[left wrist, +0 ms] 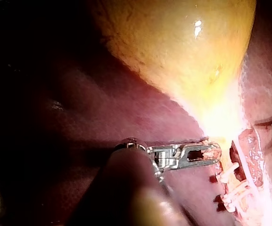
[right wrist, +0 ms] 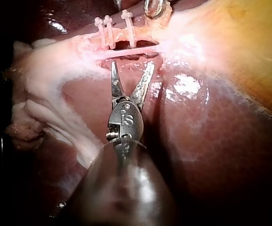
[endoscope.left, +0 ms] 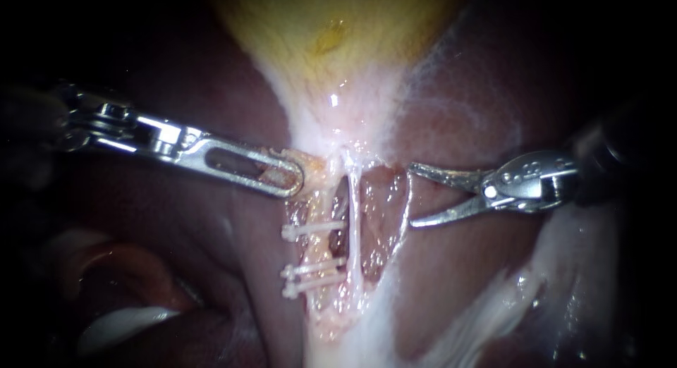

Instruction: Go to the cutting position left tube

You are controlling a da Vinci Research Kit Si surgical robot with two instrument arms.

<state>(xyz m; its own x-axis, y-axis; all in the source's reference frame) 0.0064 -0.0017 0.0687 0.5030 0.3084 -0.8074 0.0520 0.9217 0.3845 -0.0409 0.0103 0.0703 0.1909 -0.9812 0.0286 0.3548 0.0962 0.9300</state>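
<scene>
Our left tool point(endoscope.left: 290, 179) is bright silver steel: long, flat, round-tipped jaws with a slot-shaped window, set on a stepped wrist block with pins. Our right tool point(endoscope.left: 412, 196) is silver too. It has two slim, pointed, slightly curved blades on a round pivot pin, and behind them a rounded housing dotted with small holes. Both shafts are dark and glossy.

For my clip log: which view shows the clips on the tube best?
The endoscope view: all three clips lie plainly across the tube. The right wrist view shows three too, ahead of the right instrument. The left wrist view shows them bunched beyond the left instrument, hard to count.
</scene>
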